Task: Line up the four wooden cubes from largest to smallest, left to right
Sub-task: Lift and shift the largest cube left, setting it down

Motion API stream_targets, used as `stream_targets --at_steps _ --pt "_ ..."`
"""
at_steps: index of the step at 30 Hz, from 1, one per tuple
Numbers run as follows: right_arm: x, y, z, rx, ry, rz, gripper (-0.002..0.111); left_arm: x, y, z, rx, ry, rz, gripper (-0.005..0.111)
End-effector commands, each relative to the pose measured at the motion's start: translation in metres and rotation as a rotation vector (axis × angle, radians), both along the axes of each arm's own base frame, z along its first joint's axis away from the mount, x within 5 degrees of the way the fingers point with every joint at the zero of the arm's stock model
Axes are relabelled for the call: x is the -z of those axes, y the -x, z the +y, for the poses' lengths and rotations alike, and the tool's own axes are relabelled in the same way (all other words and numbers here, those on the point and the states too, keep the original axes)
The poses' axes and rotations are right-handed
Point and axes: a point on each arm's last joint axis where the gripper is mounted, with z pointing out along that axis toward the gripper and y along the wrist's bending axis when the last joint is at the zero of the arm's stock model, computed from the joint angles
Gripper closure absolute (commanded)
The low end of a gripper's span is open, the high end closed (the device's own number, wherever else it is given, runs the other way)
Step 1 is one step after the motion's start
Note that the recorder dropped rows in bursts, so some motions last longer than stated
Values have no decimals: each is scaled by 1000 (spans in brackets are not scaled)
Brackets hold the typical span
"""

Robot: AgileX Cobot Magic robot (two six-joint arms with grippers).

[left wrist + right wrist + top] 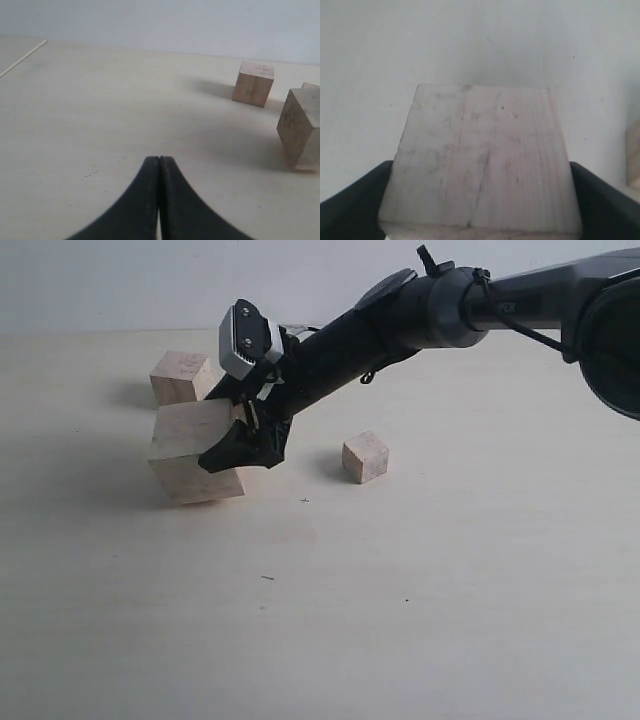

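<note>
3 plain pale beige wooden cubes showed in ext. view. R gripper [236, 443], black fingers spread wide, pinched the largest cube [185, 445] by opp. sides. That cube sat tilted at the L side of the pale tabletop [450, 590]. A mid-size cube [180, 376] stood behind it, apart, near the table's back edge. The small cube [365, 456] lay well off to the R. L gripper [159, 167] had its tips pressed together. Front and R of the table were open room.
</note>
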Motion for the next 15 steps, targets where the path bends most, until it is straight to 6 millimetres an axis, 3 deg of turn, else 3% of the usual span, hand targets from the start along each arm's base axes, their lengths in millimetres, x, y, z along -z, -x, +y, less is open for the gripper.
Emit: stream_targets --at_steps 1,15 --pt "-3 -4 -2 7 -36 18 108 -1 0 0 7 -3 -18 107" --pt "17 -5 -3 64 19 130 108 -1 0 0 7 -3 -18 107"
